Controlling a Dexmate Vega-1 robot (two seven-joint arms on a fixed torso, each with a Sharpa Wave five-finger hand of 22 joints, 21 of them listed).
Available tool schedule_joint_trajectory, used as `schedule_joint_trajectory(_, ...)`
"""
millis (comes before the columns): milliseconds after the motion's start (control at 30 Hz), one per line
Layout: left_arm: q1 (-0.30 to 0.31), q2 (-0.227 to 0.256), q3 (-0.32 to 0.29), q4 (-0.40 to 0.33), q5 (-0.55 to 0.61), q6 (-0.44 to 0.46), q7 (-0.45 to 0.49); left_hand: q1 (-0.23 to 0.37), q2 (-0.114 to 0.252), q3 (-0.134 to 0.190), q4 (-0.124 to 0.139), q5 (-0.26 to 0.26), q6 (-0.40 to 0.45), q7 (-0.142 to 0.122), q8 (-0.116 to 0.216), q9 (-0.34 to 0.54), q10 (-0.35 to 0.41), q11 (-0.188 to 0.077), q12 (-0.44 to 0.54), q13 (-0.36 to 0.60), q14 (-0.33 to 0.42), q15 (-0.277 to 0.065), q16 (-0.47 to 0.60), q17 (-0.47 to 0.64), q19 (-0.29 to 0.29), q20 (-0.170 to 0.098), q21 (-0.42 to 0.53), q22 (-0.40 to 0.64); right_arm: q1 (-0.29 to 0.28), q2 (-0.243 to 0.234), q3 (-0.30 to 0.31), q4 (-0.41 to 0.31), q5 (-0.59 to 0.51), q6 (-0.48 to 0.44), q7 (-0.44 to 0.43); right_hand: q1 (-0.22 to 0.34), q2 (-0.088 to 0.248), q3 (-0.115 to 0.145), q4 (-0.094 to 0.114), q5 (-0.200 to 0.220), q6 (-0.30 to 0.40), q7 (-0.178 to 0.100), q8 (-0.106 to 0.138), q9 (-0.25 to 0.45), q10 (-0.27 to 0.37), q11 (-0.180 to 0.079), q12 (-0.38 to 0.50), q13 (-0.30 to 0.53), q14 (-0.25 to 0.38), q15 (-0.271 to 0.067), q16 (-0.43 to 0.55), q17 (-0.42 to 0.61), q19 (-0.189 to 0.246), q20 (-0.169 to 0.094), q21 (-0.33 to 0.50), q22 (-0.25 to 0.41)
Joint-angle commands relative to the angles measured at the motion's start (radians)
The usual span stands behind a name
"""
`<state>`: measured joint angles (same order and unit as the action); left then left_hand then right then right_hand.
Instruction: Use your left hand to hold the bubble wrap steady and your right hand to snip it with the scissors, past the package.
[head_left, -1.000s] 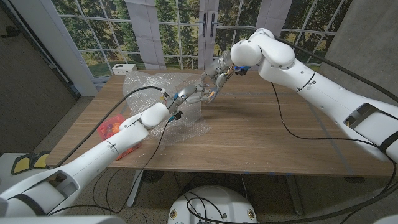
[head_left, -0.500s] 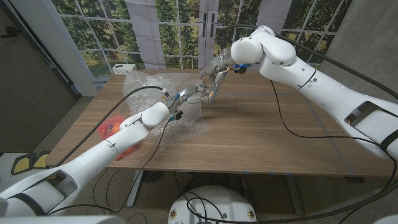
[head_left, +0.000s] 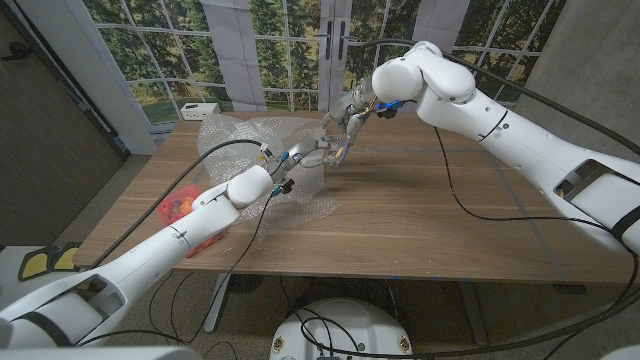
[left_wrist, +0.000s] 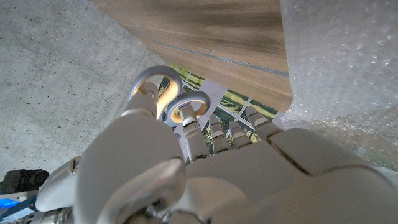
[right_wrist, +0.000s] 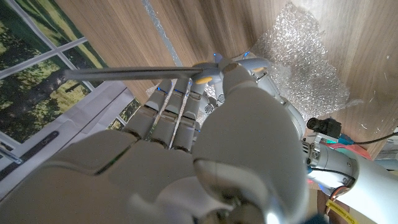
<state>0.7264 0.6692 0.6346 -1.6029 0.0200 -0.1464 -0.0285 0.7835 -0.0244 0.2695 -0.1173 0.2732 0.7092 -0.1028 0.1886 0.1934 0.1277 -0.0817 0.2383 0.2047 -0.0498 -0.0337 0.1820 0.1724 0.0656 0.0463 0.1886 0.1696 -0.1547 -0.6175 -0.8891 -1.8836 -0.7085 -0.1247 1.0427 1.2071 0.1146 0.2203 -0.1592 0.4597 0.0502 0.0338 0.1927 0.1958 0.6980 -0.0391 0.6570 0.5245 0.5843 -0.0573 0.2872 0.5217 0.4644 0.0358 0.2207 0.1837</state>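
Now L hand (head_left: 300, 153) fingers are open beside the bubble wrap (head_left: 300, 195); R hand (head_left: 345, 120) grips the scissors (right_wrist: 149, 73) just above, blades near-closed.

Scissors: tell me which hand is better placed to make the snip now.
Right. The right hand already grips the scissors above the bubble wrap, while the left hand is open beside the wrap.

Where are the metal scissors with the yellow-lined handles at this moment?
In the head view, the metal scissors with yellow-lined handles are in the right hand, raised over the far middle of the wooden table, just beyond the left hand and the clear bubble wrap.
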Motion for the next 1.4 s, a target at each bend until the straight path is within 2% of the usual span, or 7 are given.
schedule_joint_trajectory(33, -0.003, 0.006, 0.003, -0.010, 0.000, 0.016, -0.020, 0.008, -0.001, -0.006, 0.001, -0.005, -0.017, 0.008, -0.004, 0.002, 0.006, 0.004, -0.002, 0.003, 0.006, -0.011, 0.004, 0.003, 0.002, 0.007, 0.001, 0.003, -0.002, -0.013, 0.001, -0.011, 0.033, -0.003, -0.020, 0.014, 0.008, 0.007, 0.001, 0.004, 0.010, 0.001, 0.006, 0.001, 0.116, -0.106, 0.072, 0.078, 0.012, -0.160, 0.002, 0.003, 0.003, 0.005, -0.002, 0.001)
schedule_joint_trajectory(200, 0.013, 0.006, 0.000, -0.031, 0.026, 0.033, 0.021, 0.005, -0.004, -0.016, 0.003, -0.013, -0.019, 0.002, 0.000, 0.003, 0.030, 0.001, 0.007, 0.004, 0.020, -0.017, 0.007, 0.003, 0.002, 0.011, 0.001, 0.003, -0.009, -0.017, 0.008, -0.023, 0.047, -0.001, -0.036, 0.014, 0.008, 0.007, 0.001, 0.004, 0.011, 0.000, 0.006, 0.001, 0.116, -0.105, 0.072, 0.077, 0.012, -0.161, 0.000, 0.003, 0.003, 0.006, -0.002, 0.001)
schedule_joint_trajectory(800, 0.002, -0.009, -0.003, 0.030, -0.061, -0.069, -0.050, 0.005, 0.000, -0.027, 0.004, -0.025, 0.007, -0.002, 0.012, 0.004, 0.043, 0.003, 0.010, 0.004, 0.038, -0.018, 0.008, 0.003, 0.011, 0.015, 0.004, 0.003, -0.034, -0.035, 0.015, -0.060, 0.019, -0.012, -0.078, 0.022, 0.007, 0.006, -0.002, 0.004, 0.027, -0.012, 0.010, 0.001, 0.116, -0.106, 0.073, 0.073, 0.014, -0.166, 0.003, 0.014, 0.004, 0.005, -0.001, 0.001)
schedule_joint_trajectory(967, 0.009, -0.014, -0.011, 0.039, -0.076, -0.081, -0.045, 0.005, 0.003, -0.035, 0.005, -0.035, 0.072, 0.031, 0.033, 0.004, 0.057, -0.003, 0.014, 0.004, 0.039, -0.023, 0.006, 0.003, 0.011, 0.012, 0.003, 0.004, -0.040, -0.041, 0.024, -0.068, 0.018, -0.015, -0.083, 0.025, 0.008, 0.006, -0.003, 0.004, 0.031, -0.014, 0.010, 0.001, 0.116, -0.107, 0.074, 0.073, 0.013, -0.164, 0.002, 0.016, 0.005, 0.004, -0.001, 0.001)
schedule_joint_trajectory(1233, 0.015, -0.013, -0.014, 0.036, -0.079, -0.073, -0.044, -0.005, 0.002, -0.043, 0.009, -0.042, 0.070, 0.043, 0.027, 0.003, 0.062, -0.005, 0.015, 0.004, 0.044, -0.027, 0.007, 0.004, 0.013, 0.007, 0.004, 0.004, -0.044, -0.042, 0.029, -0.076, 0.016, -0.027, -0.082, 0.028, 0.006, 0.006, -0.004, 0.004, 0.034, -0.016, 0.010, 0.001, 0.113, -0.107, 0.076, 0.075, 0.014, -0.165, 0.001, 0.019, 0.005, 0.004, -0.001, 0.001)
schedule_joint_trajectory(1333, 0.022, -0.010, -0.015, 0.023, -0.071, -0.051, -0.032, -0.016, 0.008, -0.048, 0.016, -0.049, 0.087, 0.066, 0.030, 0.002, 0.076, -0.003, 0.019, 0.004, 0.051, -0.027, 0.009, 0.004, 0.016, 0.006, 0.005, 0.004, -0.045, -0.043, 0.030, -0.080, 0.013, -0.028, -0.083, 0.029, 0.006, 0.006, -0.004, 0.004, 0.038, -0.014, 0.011, 0.002, 0.114, -0.106, 0.077, 0.074, 0.014, -0.164, 0.001, 0.020, 0.005, 0.005, -0.001, 0.001)
schedule_joint_trajectory(1400, 0.024, -0.008, -0.016, 0.019, -0.071, -0.040, -0.029, -0.026, 0.008, -0.053, 0.020, -0.054, 0.094, 0.067, 0.029, 0.002, 0.079, -0.008, 0.020, 0.004, 0.055, -0.032, 0.010, 0.005, 0.018, 0.001, 0.005, 0.004, -0.046, -0.043, 0.035, -0.081, 0.020, -0.030, -0.082, 0.029, 0.006, 0.006, -0.003, 0.004, 0.039, -0.014, 0.011, 0.002, 0.114, -0.107, 0.077, 0.074, 0.014, -0.164, 0.001, 0.021, 0.005, 0.004, -0.001, 0.001)
